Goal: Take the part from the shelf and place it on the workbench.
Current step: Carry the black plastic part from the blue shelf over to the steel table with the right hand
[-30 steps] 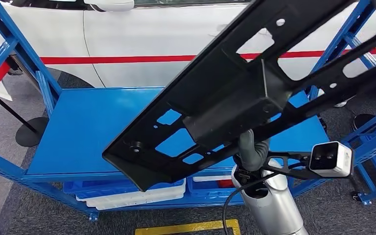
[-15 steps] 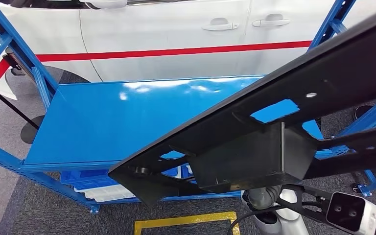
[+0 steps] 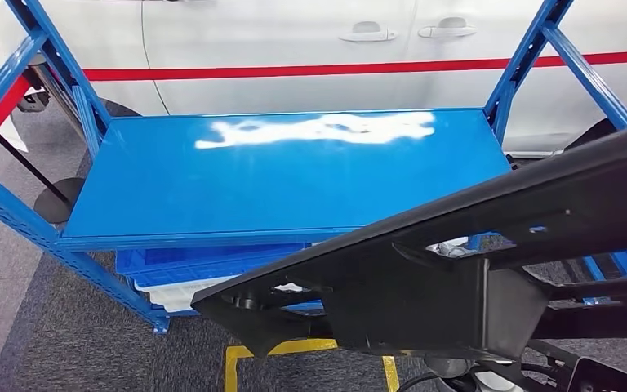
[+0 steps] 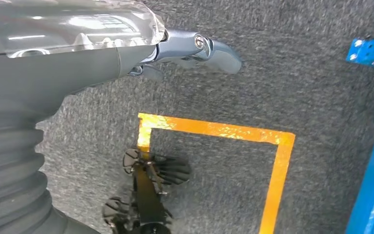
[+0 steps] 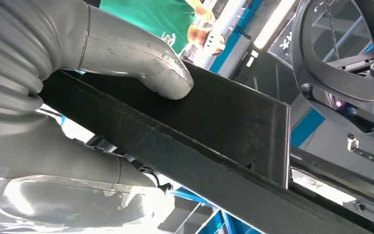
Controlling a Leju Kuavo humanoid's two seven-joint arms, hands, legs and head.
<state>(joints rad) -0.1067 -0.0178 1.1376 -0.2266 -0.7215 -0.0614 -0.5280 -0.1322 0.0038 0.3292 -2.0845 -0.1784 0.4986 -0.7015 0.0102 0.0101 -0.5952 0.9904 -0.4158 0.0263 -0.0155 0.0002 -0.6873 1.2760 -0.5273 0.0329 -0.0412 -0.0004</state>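
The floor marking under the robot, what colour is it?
Yellow-orange tape outline on grey carpet, clearest in the left wrist view.

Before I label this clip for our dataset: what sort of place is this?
Probably a car factory or workshop floor. A blue steel shelf rack stands beside a white car, yellow tape marks the grey floor, and the right hand holds a black car part.

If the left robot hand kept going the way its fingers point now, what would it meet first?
Probably nothing soon: the left robot hand hangs over grey carpet, fingers pointing toward the blue shelf frame. Depth is unclear.
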